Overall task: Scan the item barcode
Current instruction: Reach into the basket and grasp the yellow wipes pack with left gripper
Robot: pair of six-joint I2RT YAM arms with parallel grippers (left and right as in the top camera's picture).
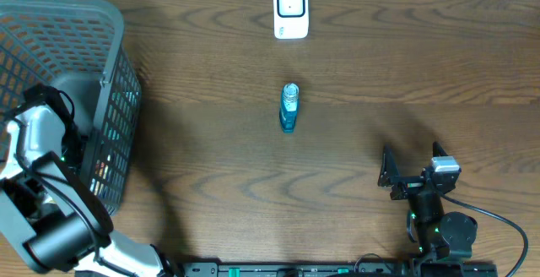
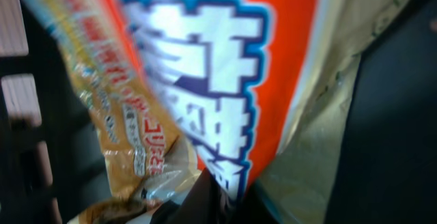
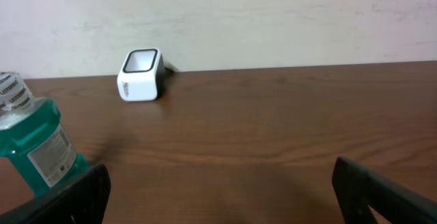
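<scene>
Inside the grey basket (image 1: 108, 49) at the desk's (image 1: 202, 176) left end, the left jaws are clenched on an orange-and-white snack packet (image 2: 205, 67), while the right jaws stand released near the front edge and the mouthwash bottle (image 1: 288, 108) sits mid-desk before the white scanner (image 1: 291, 10)

Table (image 1: 211, 167): dark brown wood with a strong grain, filling the overhead view.
Basket (image 1: 122, 91): grey plastic mesh with tall walls and an open top, at the table's left edge.
Mouthwash bottle (image 1: 288, 112): teal liquid, clear cap, pale label on its side; it stands cap up near the middle of the table, well apart from the basket.
Wall (image 3: 273, 19): pale and plain, rising behind the table's far edge.
</scene>
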